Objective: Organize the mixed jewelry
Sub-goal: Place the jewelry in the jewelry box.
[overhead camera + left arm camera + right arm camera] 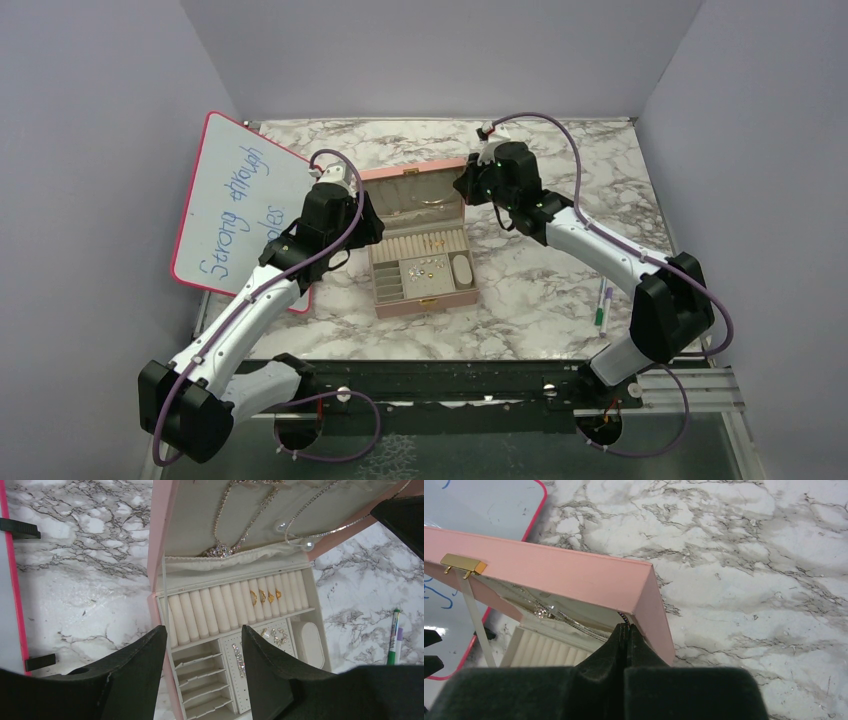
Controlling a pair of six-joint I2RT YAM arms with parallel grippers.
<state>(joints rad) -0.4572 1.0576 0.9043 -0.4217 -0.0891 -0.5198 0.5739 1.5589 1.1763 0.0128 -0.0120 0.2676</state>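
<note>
Right gripper (626,628) is at the far right corner of the open lid (574,575), and its jaws are pressed tight together with no gap showing. The thin silver chain (330,532) runs straight into those closed tips, so it reads as pinched there, though the contact itself is hidden behind the black fingers. From the tips the chain leads off to the left and slightly beyond, along the cream lining inside the lid. Its long axis lies across the lid's width, roughly in line with the way the jaws point. The pink corner sits just past the fingertips, touching or all but touching them.

Left gripper (202,630) hangs over the near left part of the box (425,302), jaws well apart and holding nothing. Straight ahead, framed between its fingers, lie the ring rolls, with the gold rings (265,596) seated ahead and to the right. The small earrings (277,636) are on the pad on both sides of its right finger. The chain is far ahead and to the right, up in the lid.

So the right arm is plainly the nearer one, and this looks like its move. Any draping or hooking depends on that leftward run, and a pull away from the lid would likely tighten the chain.
</note>
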